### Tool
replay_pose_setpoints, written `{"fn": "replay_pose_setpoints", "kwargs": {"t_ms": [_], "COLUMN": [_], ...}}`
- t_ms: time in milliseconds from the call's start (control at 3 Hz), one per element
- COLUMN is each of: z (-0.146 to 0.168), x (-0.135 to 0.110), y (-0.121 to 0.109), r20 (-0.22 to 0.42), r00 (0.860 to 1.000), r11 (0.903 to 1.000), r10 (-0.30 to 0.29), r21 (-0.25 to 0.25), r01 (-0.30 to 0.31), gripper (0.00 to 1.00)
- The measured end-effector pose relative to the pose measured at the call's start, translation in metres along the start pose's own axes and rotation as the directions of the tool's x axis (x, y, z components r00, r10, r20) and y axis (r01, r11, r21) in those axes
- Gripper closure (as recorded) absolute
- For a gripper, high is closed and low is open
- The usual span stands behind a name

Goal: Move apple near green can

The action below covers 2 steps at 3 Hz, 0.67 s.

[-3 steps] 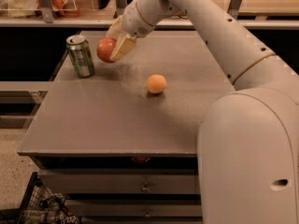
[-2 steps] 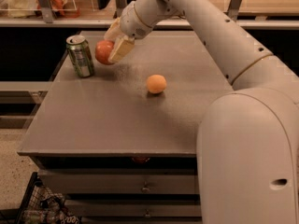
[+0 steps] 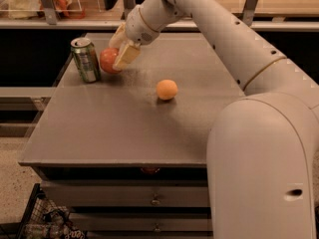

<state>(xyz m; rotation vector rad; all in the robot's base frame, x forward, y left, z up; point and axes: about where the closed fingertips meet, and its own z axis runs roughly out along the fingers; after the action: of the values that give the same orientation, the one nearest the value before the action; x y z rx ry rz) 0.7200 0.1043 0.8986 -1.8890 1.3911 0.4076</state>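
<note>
The apple point(image 3: 106, 60), round, glossy and reddish-orange, sits low at the table's far left, just right of the green can point(image 3: 85, 59). The can stands upright, green and silver with a silver top. No gap shows between the two. My gripper point(image 3: 114, 57) reaches in from the upper right and is opening around the apple, with one tan finger point(image 3: 126, 55) across the apple's right side and the other behind it. I cannot tell whether the apple touches the table.
A smaller, paler orange ball point(image 3: 167, 89) lies near the middle of the grey table point(image 3: 124, 128). My white arm point(image 3: 259, 133) fills the right side. A shelf rail runs behind the table. Drawers and a wire basket point(image 3: 45, 218) are below the front edge.
My gripper has lowered the apple and moved it slightly left, closer to the green can. The can and the orange ball have not moved.
</note>
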Motion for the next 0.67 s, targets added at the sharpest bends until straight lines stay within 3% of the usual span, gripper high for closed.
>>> {"fn": "replay_pose_setpoints", "kwargs": {"t_ms": [667], "z": [0.0066], "x": [-0.0020], "y": [0.0016], "r20": [0.013], "r00": [1.000], "r11": [0.9998], "r10": [-0.001], "r21": [-0.022], "r01": [0.001], "gripper": [0.12]}}
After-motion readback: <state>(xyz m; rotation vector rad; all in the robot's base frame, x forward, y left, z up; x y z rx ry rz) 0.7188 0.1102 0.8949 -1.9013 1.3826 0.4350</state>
